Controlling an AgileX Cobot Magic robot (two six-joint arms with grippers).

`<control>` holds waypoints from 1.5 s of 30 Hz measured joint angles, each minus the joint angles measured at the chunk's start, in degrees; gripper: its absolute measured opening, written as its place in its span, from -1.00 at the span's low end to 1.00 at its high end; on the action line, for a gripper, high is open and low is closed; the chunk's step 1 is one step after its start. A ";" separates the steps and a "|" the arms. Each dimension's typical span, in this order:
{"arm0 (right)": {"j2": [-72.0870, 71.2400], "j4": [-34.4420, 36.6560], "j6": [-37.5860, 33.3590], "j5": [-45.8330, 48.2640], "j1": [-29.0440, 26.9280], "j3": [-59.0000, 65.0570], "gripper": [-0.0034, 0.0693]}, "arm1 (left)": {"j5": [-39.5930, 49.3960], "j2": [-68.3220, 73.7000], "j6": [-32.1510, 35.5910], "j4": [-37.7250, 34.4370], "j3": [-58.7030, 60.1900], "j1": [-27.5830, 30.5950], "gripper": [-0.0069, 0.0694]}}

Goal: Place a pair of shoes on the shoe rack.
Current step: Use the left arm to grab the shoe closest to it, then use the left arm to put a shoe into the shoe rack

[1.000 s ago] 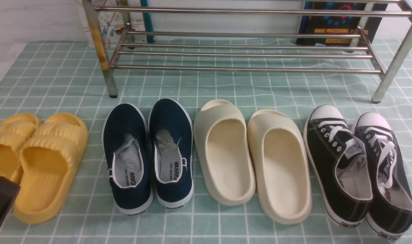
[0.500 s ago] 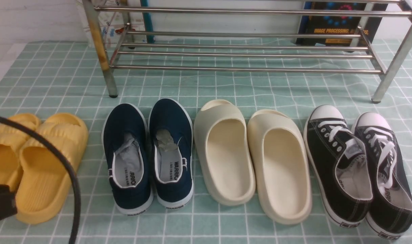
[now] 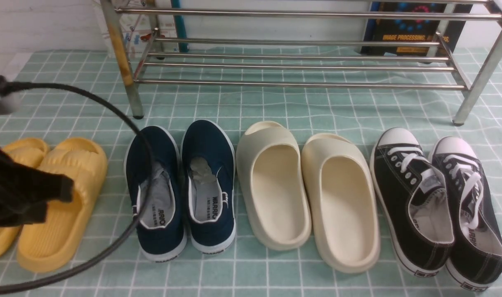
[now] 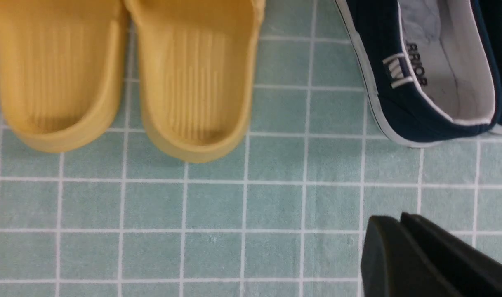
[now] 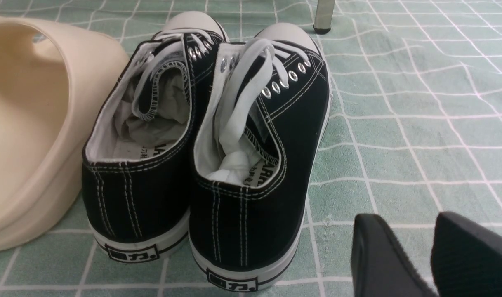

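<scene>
The pair of shoes, two navy slip-ons (image 3: 207, 142) with white soles, stands side by side on the green checked cloth, toes toward the shoe rack (image 3: 300, 84). The steel rack stands at the back with bare bars. My left arm (image 3: 24, 194) hangs at the left edge over the yellow slides. In the left wrist view my left gripper (image 4: 393, 220) is shut on nothing, above the cloth behind the heel of the left navy shoe (image 4: 387, 95). My right gripper (image 5: 411, 222) is open and empty, beside the heel of the black sneakers (image 5: 242, 165).
Yellow slides (image 3: 79, 161) lie left of the navy pair, cream slides (image 3: 271, 185) right of it, black lace-up sneakers (image 3: 403, 185) at the far right. A black cable (image 3: 110, 103) loops across the left navy shoe. A book (image 3: 407, 29) leans behind the rack.
My left arm has come down and come further in over the yellow slides. Its cable has swung right, now crossing the left navy shoe. The shoes have not moved.
</scene>
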 joint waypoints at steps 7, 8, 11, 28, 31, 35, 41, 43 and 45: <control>0.00 0.00 0.00 0.02 0.00 0.00 -0.25 | -1.39 14.85 -10.30 1.34 -3.13 -6.71 0.09; 0.00 0.00 0.00 0.02 0.00 0.00 -0.25 | -2.45 16.92 -12.19 1.53 -3.78 -6.73 0.18; 0.00 0.00 0.00 0.02 0.00 0.00 -0.25 | -5.68 20.95 -15.89 1.58 -5.01 -6.73 0.35; 0.00 0.00 -0.17 0.02 0.00 0.00 -0.25 | -17.21 34.13 -25.01 3.35 -5.61 -6.73 -0.29; 0.00 0.00 -0.17 0.02 0.00 0.00 -0.25 | -16.71 34.13 -24.87 4.24 -5.61 -6.73 -0.61; 0.00 0.00 -0.17 0.02 0.00 0.00 -0.25 | -15.99 33.87 -24.58 6.18 -5.61 -6.89 -0.77; 0.00 0.00 -0.17 0.02 0.00 0.00 -0.25 | -8.43 24.71 -21.69 9.25 -9.27 -6.89 -0.77; 0.00 0.00 -0.17 0.02 0.00 0.00 -0.25 | -6.20 22.30 -20.13 9.12 -11.86 -6.89 -0.77; 0.00 0.00 -0.17 0.02 0.00 0.00 -0.25 | -4.58 21.61 -17.74 8.15 -15.71 -6.89 -0.77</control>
